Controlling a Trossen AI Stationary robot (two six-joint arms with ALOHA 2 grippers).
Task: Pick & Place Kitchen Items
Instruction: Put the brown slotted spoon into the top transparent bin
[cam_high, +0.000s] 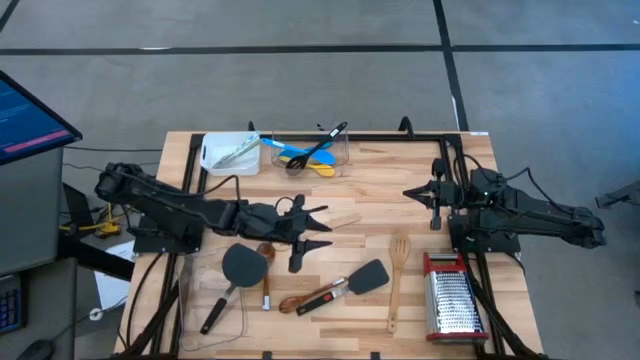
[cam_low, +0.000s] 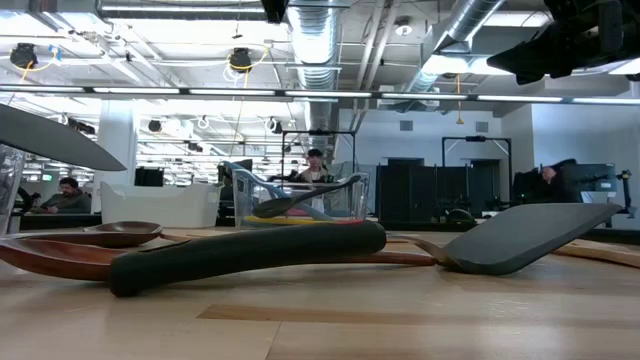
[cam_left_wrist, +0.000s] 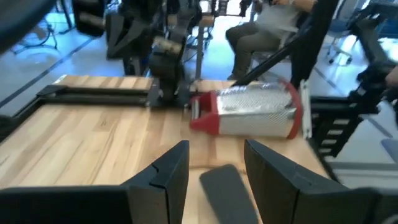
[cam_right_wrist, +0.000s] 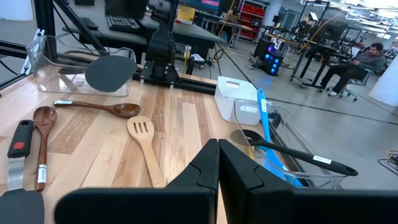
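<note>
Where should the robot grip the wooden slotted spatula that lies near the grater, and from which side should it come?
Grip the wooden slotted spatula at mid-handle, coming straight down from above. It lies flat, its long thin handle pointing to the table's near edge, and the handle has free space on both sides. The broad slotted head is probably too wide. The right gripper is nearer.

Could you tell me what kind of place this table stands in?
Probably a robotics lab in an open-plan office. Bare ducts run across the ceiling, people sit at workstations behind the table, and a wooden table holds utensils between two robot arms.
</note>
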